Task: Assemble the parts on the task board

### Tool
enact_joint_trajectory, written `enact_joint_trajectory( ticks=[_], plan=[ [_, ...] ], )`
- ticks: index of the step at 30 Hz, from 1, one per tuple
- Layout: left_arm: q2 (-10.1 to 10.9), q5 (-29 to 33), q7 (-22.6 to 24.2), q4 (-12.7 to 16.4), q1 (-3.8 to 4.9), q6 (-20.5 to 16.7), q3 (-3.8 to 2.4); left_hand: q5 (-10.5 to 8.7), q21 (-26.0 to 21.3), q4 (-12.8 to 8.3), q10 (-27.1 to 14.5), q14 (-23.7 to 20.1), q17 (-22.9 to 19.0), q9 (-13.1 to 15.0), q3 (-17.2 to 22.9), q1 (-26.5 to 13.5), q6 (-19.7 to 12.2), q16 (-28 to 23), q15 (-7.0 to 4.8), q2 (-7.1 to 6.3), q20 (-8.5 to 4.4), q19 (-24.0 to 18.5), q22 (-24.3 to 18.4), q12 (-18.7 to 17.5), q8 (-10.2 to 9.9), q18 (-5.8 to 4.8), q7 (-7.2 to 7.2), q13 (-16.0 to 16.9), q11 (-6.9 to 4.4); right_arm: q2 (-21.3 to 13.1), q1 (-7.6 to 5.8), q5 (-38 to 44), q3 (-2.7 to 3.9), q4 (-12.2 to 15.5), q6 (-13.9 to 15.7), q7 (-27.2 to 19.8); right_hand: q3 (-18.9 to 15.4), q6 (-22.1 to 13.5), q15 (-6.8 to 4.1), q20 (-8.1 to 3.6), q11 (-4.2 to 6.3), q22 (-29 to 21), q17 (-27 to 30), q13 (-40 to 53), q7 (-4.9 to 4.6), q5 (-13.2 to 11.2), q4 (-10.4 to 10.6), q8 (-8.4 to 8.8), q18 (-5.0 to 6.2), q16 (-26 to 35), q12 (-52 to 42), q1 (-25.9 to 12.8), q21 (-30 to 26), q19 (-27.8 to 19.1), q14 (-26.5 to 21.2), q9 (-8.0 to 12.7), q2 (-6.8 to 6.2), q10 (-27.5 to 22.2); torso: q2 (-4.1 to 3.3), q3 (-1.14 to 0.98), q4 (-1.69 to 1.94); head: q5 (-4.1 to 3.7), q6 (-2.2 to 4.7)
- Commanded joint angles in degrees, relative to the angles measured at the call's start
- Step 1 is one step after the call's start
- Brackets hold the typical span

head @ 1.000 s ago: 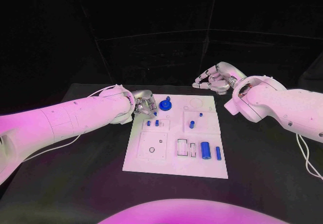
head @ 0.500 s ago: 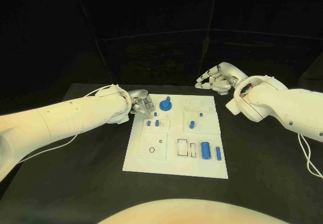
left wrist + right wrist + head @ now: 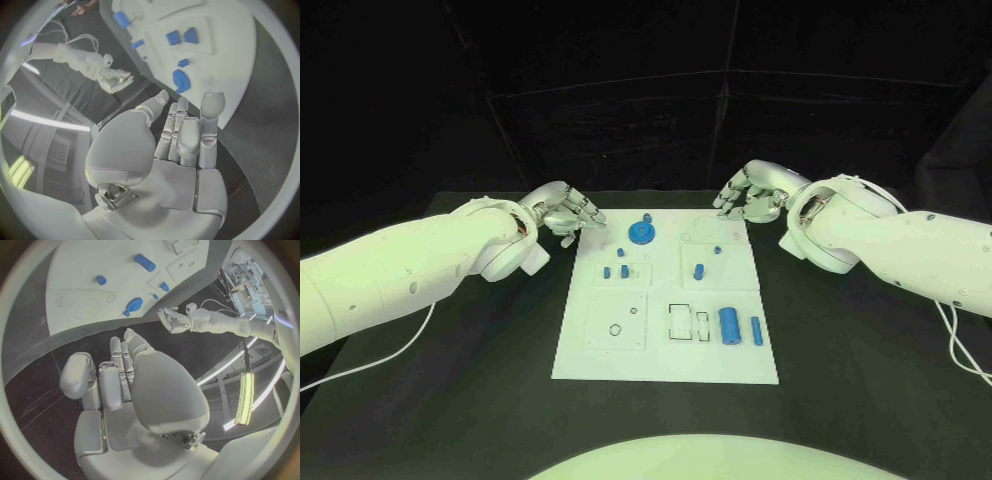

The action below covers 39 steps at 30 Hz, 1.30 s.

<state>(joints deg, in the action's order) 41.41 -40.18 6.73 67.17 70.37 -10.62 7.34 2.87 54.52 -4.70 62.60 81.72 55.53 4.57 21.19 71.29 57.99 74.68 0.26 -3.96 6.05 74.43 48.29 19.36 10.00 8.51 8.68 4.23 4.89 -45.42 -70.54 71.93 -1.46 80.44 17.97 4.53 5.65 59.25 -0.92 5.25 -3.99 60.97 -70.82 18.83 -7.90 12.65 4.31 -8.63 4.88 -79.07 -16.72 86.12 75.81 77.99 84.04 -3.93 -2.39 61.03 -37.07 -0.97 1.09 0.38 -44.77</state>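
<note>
Left hand [image 3: 564,212] is released, fingers apart, holding nothing, at upper left of the task board [image 3: 668,300]. Right hand [image 3: 747,196] is also released, at the upper right corner. Round blue part [image 3: 642,233] sits near the top edge; other parts lie mid-board. Next grasp, I judge: come from above, slowly, w/o pushing neighbours.

The task board [image 3: 589,355] lies mid-table [image 3: 430,400], with parts [image 3: 737,325] on it.

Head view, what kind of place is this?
Probably a robot lab test bench: a black table, a white task board with small blue parts, dark curtains behind.
</note>
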Motion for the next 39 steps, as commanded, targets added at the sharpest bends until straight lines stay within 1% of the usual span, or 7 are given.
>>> enact_joint_trajectory(
  ticks=[1, 3, 6, 9, 11, 19, 39],
  plan=[
    [0.5, 26.7, 14.2, 1.4, 0.11, -4.9, -0.03, -0.11, -7.4, 1.5, 0.7, -3.4, -7.5, -0.2, -1.1, -2.1, 0.5, -4.4, -0.37, -0.52, -0.16, -4.2, -7.4, 0.4, 0.2, 1.84, -0.41, 0.1, -0.47, 0.1, 0.56, 13.8, -0.01, 0.3, -3.5, 1.4, 0.6, 0.5, 0.49, 0.34, -0.07, -1.9, 1.0, -1.6, 0.16, -1.0, 0.1, 0.45, 0.93, 0.8, 1.3, -0.4, -1.2, -0.8, 2.1, 0.0, -0.91, -0.2, 0.06, 0.07, 0.21, -1.08, 0.29],
    [1.1, 30.7, 17.0, 2.4, 0.09, -4.6, -0.02, -0.07, -10.5, 2.0, 1.2, -6.6, -14.2, -0.5, -1.9, -2.5, 0.9, -8.6, -0.34, -0.34, -0.23, -6.2, -9.7, 0.6, 0.0, 2.04, -0.38, 0.1, -0.54, 0.3, 1.0, 16.6, -0.02, 0.2, -4.0, 2.1, 0.9, 0.6, 0.57, 0.43, -0.16, -2.6, 1.7, -2.6, 0.27, -1.5, 0.2, 0.74, 1.06, 1.3, 2.0, -0.7, -1.6, -1.1, 2.0, 0.0, -1.29, -0.4, 0.02, 0.11, 0.16, -1.38, 0.43],
    [2.2, 36.3, 20.5, 4.3, 0.05, -3.1, 0.0, -0.07, -12.1, 1.8, 1.1, -8.6, -18.3, -0.6, -2.1, -1.7, 1.0, -11.3, -0.26, 0.32, -0.14, -6.9, -10.8, 0.5, -0.2, 2.0, -0.11, 0.0, -0.37, 0.7, 2.0, 20.8, -0.07, 0.1, -5.4, 3.4, 1.8, 0.7, 0.69, 0.56, -0.27, -2.9, 2.1, -4.3, 0.26, -1.8, 0.2, 1.31, 1.11, 1.6, 2.9, -0.9, -1.8, -1.1, 2.0, 0.1, -1.79, -0.2, 0.03, 0.21, 0.12, -1.7, 0.53],
    [3.0, 38.6, 21.9, 5.7, -0.01, -2.4, 0.02, -0.05, -12.7, 1.6, 1.1, -9.1, -19.3, -0.6, -1.7, -0.9, 1.2, -11.9, -0.23, 0.98, -0.1, -7.0, -11.1, 0.5, -0.2, 2.0, 0.01, 0.0, -0.34, 1.0, 2.77, 22.6, -0.1, 0.1, -6.4, 4.1, 2.4, 0.5, 0.78, 0.64, -0.4, -3.1, 2.2, -5.4, 0.16, -2.0, 0.2, 1.8, 1.12, 1.6, 3.5, -1.1, -1.9, -1.1, 2.0, 0.1, -2.11, -0.3, 0.02, 0.24, 0.18, -1.93, 0.5],
    [3.5, 39.5, 22.5, 6.6, -0.06, -1.9, 0.04, -0.05, -13.1, 1.4, 1.1, -9.6, -20.1, -0.7, -1.7, -0.5, 1.2, -12.4, -0.15, 1.18, -0.05, -7.1, -11.4, 0.6, -0.2, 1.99, 0.18, 0.0, -0.24, 1.2, 3.22, 23.5, -0.12, 0.1, -7.1, 4.5, 3.0, 0.3, 0.91, 0.75, -0.59, -3.2, 2.3, -6.5, -0.05, -2.0, 0.2, 2.33, 1.12, 1.7, 4.0, -1.2, -2.0, -1.1, 2.1, 0.1, -2.44, -0.4, -0.03, 0.13, 0.16, -1.87, 0.51],
    [4.9, 41.0, 23.3, 8.9, -0.2, -1.1, 0.07, -0.06, -13.7, 1.2, 0.9, -10.2, -21.3, -0.7, -1.7, -0.1, 1.0, -13.1, -0.02, 1.3, 0.05, -7.2, -11.9, 0.6, -0.3, 1.97, 0.38, 0.0, -0.08, 2.1, 4.32, 24.8, -0.18, -0.7, -8.7, 5.1, 5.6, 0.4, 1.37, 1.21, -1.24, -3.5, 2.6, -9.7, -0.84, -2.2, 0.0, 3.5, 1.14, 1.8, 5.2, -1.5, -2.3, -1.0, 2.1, 0.1, -3.06, -0.2, -0.07, 0.08, 0.19, -1.77, 0.4],
    [5.5, 41.2, 22.8, 9.8, -0.32, -0.3, 0.1, -0.06, -14.5, 1.0, 0.4, -10.9, -22.6, -0.8, -1.9, 0.3, 0.6, -13.8, 0.18, 1.48, 0.21, -7.2, -12.4, 0.6, -0.5, 1.95, 0.69, 0.0, 0.16, 4.3, 5.17, 26.0, -0.2, -3.1, -9.2, 4.8, 16.6, 1.6, 1.52, 1.42, -1.51, -3.6, 2.7, -14.8, -1.39, -6.0, -1.4, 4.7, 1.18, 1.7, 6.0, -2.5, -2.3, -0.8, 2.0, 0.0, -3.91, 1.6, -0.08, -0.02, 0.08, -1.55, 0.17]
  ],
)
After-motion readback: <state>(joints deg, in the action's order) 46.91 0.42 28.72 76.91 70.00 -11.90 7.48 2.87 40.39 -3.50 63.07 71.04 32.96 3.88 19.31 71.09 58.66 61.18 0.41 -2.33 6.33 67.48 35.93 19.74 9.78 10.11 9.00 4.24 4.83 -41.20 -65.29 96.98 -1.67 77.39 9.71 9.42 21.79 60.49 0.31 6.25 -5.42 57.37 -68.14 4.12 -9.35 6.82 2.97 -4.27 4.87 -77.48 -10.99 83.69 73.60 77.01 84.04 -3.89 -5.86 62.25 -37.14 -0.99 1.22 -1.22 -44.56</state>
